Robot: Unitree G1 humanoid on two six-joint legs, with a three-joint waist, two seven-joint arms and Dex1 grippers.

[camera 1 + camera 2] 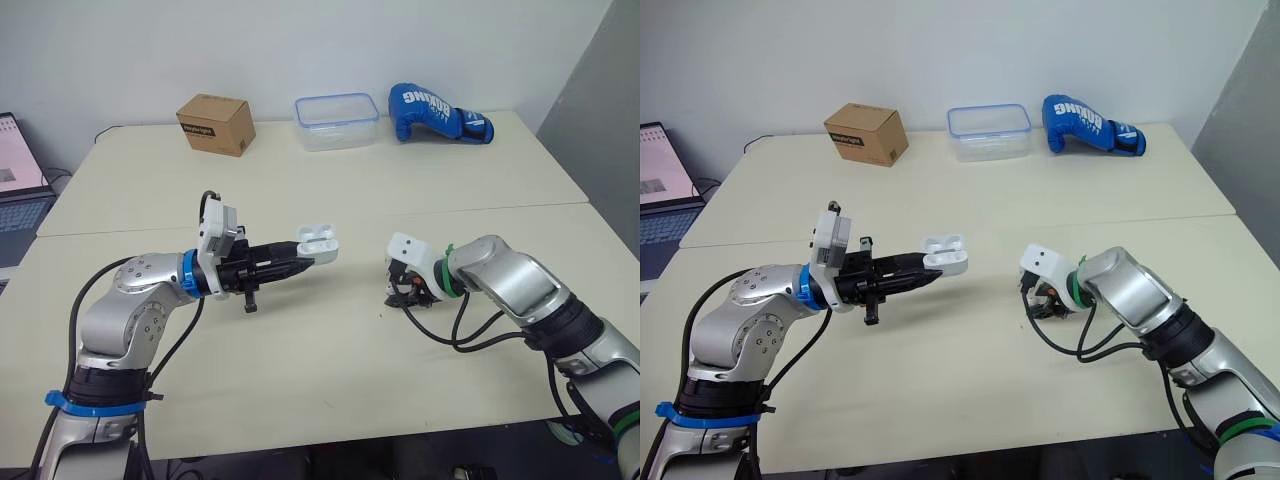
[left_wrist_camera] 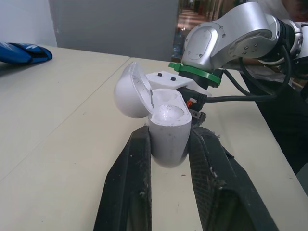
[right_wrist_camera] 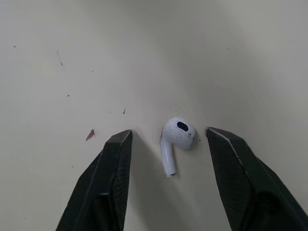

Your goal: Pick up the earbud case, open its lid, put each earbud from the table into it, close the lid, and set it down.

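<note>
Earbud (image 3: 177,135) and right gripper (image 3: 168,131) are the pair that matters. The bud lies flat on the table (image 1: 330,345) in the gap between the two black fingers, which stand wide apart with their tips down at the surface and nothing in their grasp. Its stem runs roughly along the line of the fingers, with the tip pointing back toward the wrist and the bulb at the far end, so a closing pinch would come across its narrow width rather than along its length. It sits somewhat nearer one finger than the other, touching neither, so that finger would likely meet it first and nudge it sideways before the grip settles. The bud is small, smooth and rounded on a hard, pale tabletop, so it could skid or roll out from under the tips. The left gripper (image 2: 169,137) is busy: its fingers are clamped on the lower body of the earbud case (image 1: 319,244), held clear of the table with the lid (image 2: 131,91) swung open and the wells facing up, well apart from the right gripper on its inner side. From these views I cannot tell whether either well is filled. Nothing crowds the space between the grippers. A cardboard box (image 1: 215,123), plastic container (image 1: 336,121) and boxing glove (image 1: 436,112) sit far off by the wall.
</note>
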